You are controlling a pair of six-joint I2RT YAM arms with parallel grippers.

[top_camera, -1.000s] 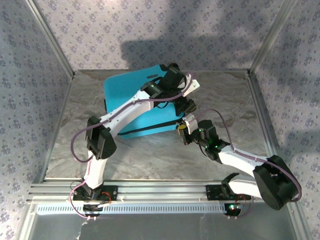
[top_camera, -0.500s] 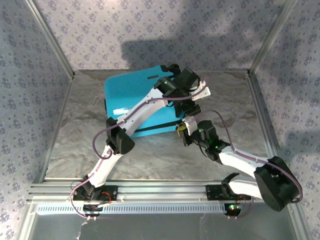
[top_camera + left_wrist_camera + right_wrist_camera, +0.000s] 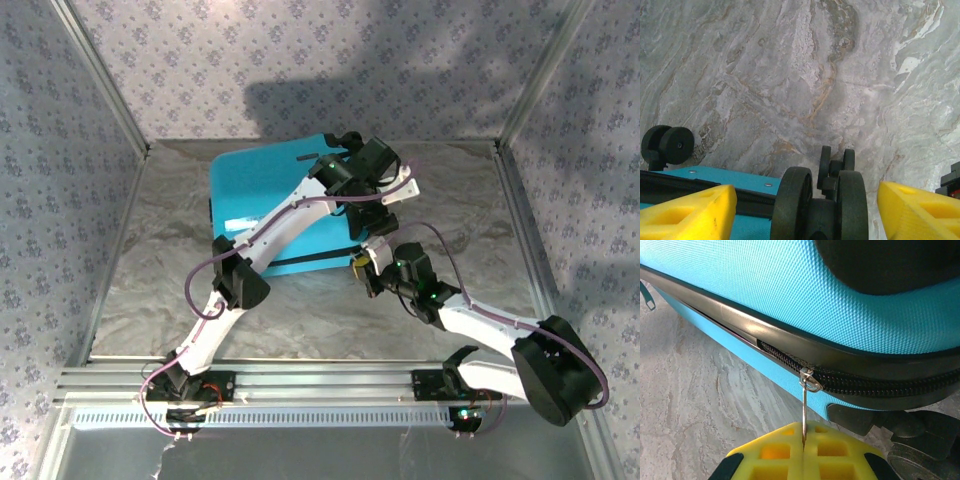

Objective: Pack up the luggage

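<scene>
The luggage [image 3: 270, 195], a turquoise fabric-covered suitcase, lies flat at the back middle of the table. My left gripper [image 3: 384, 222] hangs over its right end. In the left wrist view the left gripper [image 3: 805, 212] is open, and its yellow fingers [image 3: 687, 212] stand wide apart on either side of a black double wheel [image 3: 822, 205] without touching it. My right gripper [image 3: 362, 262] is at the suitcase's near right corner. In the right wrist view the right gripper [image 3: 803, 442] is shut on the thin metal zipper pull [image 3: 804, 412], which hangs from the slider [image 3: 810, 380] on the black zipper line of the suitcase [image 3: 790, 285].
A second wheel [image 3: 667, 145] sticks out at the suitcase's far corner. Marbled grey table [image 3: 470, 215] lies to the right of the suitcase, bounded by metal frame rails [image 3: 520, 200] and patterned walls. More black wheels [image 3: 920, 440] sit just behind the right gripper.
The left arm has swung right, carrying its gripper a little way over the suitcase's right end at the wheels. The right gripper, still holding the pull, has crept slightly toward the near side.
</scene>
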